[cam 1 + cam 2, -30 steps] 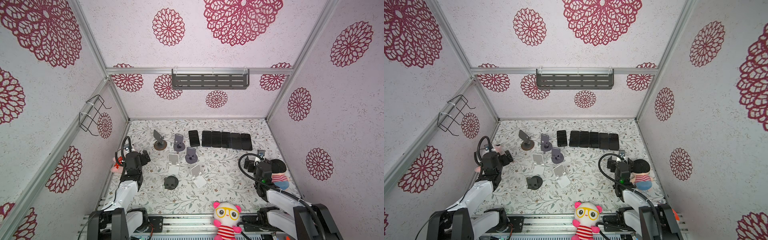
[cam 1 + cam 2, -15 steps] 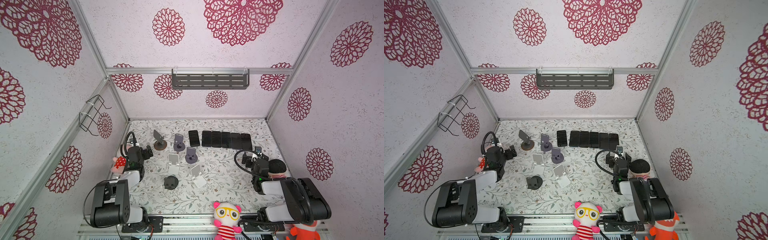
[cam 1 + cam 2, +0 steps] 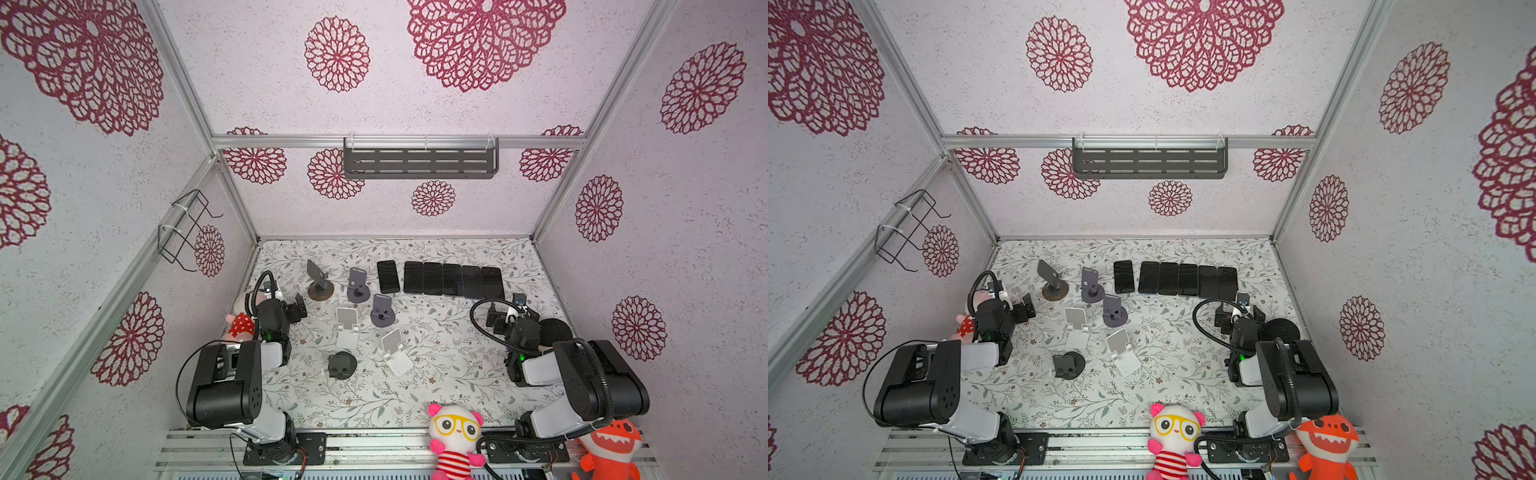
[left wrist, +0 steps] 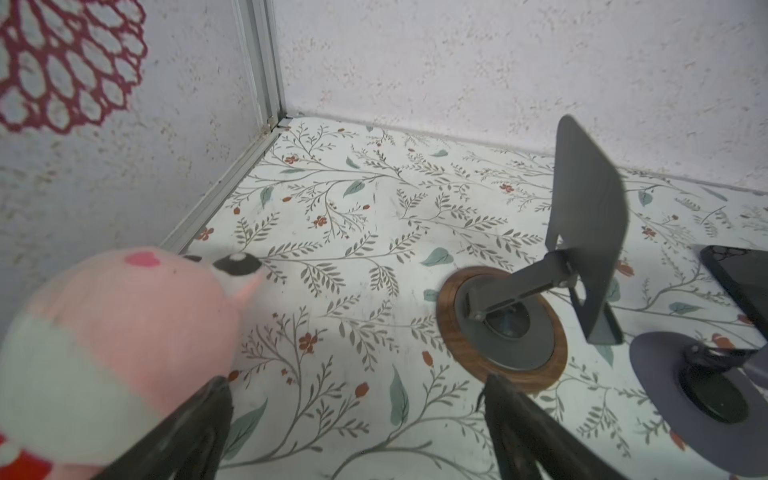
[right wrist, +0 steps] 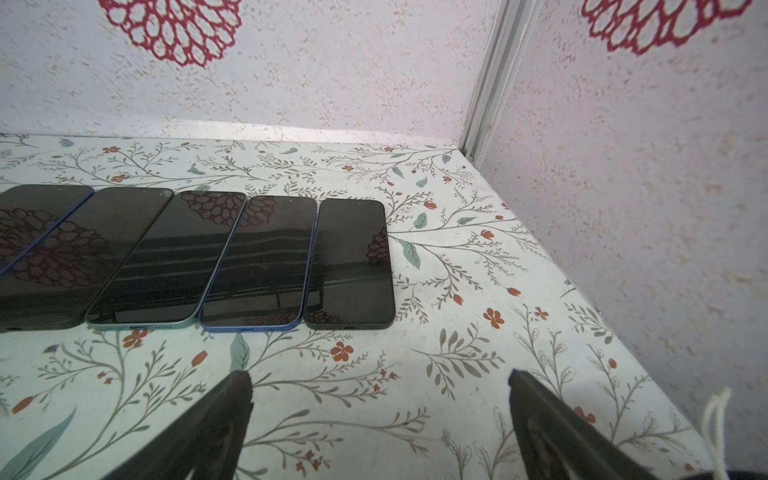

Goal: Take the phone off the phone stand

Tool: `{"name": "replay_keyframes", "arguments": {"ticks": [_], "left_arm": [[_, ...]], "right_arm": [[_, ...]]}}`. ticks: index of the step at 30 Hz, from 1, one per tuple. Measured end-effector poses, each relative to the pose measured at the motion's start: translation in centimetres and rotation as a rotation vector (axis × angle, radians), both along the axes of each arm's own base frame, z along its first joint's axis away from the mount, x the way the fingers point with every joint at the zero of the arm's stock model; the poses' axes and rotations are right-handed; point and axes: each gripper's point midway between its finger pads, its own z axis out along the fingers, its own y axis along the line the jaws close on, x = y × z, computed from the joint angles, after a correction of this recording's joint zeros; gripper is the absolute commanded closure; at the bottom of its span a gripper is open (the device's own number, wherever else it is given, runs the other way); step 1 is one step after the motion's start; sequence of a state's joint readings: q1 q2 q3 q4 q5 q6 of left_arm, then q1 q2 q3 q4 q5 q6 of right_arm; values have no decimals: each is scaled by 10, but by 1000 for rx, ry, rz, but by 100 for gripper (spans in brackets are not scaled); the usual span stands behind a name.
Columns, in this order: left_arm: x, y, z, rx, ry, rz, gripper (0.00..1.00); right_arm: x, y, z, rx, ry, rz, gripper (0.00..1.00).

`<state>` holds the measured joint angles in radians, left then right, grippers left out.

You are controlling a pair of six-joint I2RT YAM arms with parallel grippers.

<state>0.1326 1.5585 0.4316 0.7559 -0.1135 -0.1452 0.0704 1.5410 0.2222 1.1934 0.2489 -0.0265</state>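
Observation:
Several dark phones point(image 3: 432, 278) lie flat in a row at the back of the table, also in the right wrist view point(image 5: 349, 266). The phone stands have bare plates: a dark grey one on a wood-rimmed base point(image 3: 320, 282) point(image 4: 503, 328), two purple ones point(image 3: 358, 286) point(image 3: 382, 311), two white ones point(image 3: 347, 328) point(image 3: 395, 353) and a black one point(image 3: 341, 365). My left gripper point(image 3: 297, 309) point(image 4: 357, 382) is open and empty, just short of the grey stand. Near the right end of the phone row, my right gripper point(image 3: 505, 309) point(image 5: 380, 378) is open and empty over the table.
A pink plush point(image 3: 241, 320) point(image 4: 116, 324) lies against the left wall beside my left gripper. A dark round object point(image 3: 555, 330) sits by the right arm. A white plush with yellow glasses point(image 3: 455, 436) and an orange plush point(image 3: 609, 449) sit at the front edge.
Both arms have folded, their elbows rising toward the camera. The grippers have shifted a little toward the back of the table and stayed open.

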Motion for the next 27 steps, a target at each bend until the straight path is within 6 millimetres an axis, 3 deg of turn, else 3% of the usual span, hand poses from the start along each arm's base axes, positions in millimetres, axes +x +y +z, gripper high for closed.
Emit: {"name": "replay_keyframes", "arguments": {"ticks": [7,27], "left_arm": [[4,1,13,10,-53,0,3],[6,1,17,12,-70,0,3]], "right_arm": [[0,-2,0,0,0,-11,1],[0,-3,0,1,0,-13,1]]}}
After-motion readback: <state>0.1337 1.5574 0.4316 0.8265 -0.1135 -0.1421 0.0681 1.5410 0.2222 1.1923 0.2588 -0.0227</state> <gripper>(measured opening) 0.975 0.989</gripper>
